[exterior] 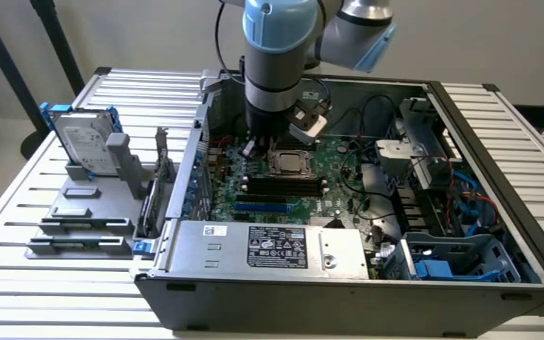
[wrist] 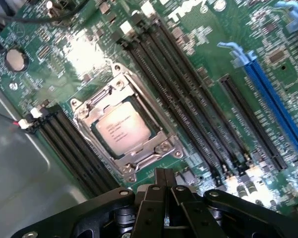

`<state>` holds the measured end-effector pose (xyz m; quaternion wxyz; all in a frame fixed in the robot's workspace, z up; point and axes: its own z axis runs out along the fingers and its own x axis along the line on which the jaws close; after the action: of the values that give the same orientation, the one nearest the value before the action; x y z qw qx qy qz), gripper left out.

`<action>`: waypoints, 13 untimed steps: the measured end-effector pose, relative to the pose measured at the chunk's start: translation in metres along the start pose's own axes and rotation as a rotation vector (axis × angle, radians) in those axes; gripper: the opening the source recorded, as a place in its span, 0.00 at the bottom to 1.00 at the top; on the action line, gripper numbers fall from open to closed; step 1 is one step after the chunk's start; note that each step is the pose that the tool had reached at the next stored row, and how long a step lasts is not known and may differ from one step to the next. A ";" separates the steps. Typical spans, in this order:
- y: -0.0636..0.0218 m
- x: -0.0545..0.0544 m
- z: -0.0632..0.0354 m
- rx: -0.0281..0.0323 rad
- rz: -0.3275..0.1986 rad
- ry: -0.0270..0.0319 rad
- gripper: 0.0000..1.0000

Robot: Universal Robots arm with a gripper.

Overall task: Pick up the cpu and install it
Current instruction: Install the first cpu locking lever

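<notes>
Chip (wrist: 123, 130) sat flat in its metal-framed socket (wrist: 164, 148) on the green circuit board (wrist: 198, 44), its silver-grey top with faint printing facing up; I saw it in the wrist view just beyond the tips of my claw (wrist: 165, 174). My claw's black fingers (wrist: 159, 203) were pressed together with nothing between them, hovering close above the socket's edge and not touching the chip. Long black memory slots (wrist: 188, 99) ran along one side of the socket, shorter black slots (wrist: 74, 144) along the other, and a blue slot (wrist: 275, 104) lay farther off. From the exterior view, my arm (exterior: 274, 64) reached straight down into an open grey computer case (exterior: 348, 297) lying on a white slatted table (exterior: 26, 212), and the chip (exterior: 289, 162) lay in the middle of the board, just to that view's right of the claw (exterior: 250, 149). A silver box with a black label (exterior: 277, 248) filled the near corner of the case. On the exterior view's left, outside the case, a silver hard drive in a blue bracket (exterior: 83, 145) stood upright in a grey holder (exterior: 88, 212).
</notes>
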<state>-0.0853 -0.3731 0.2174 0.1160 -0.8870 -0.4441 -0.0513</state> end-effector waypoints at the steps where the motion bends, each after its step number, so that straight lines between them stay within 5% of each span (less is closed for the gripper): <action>1: -0.0017 0.002 0.0004 0.0005 -0.003 -0.0006 0.11; 8: -0.0078 0.009 -0.0086 0.0063 -0.043 -0.0102 0.11; 13: -0.0079 0.009 -0.0086 0.0071 -0.044 -0.0097 0.11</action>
<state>-0.0863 -0.3640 0.2287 0.1158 -0.8768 -0.4643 -0.0480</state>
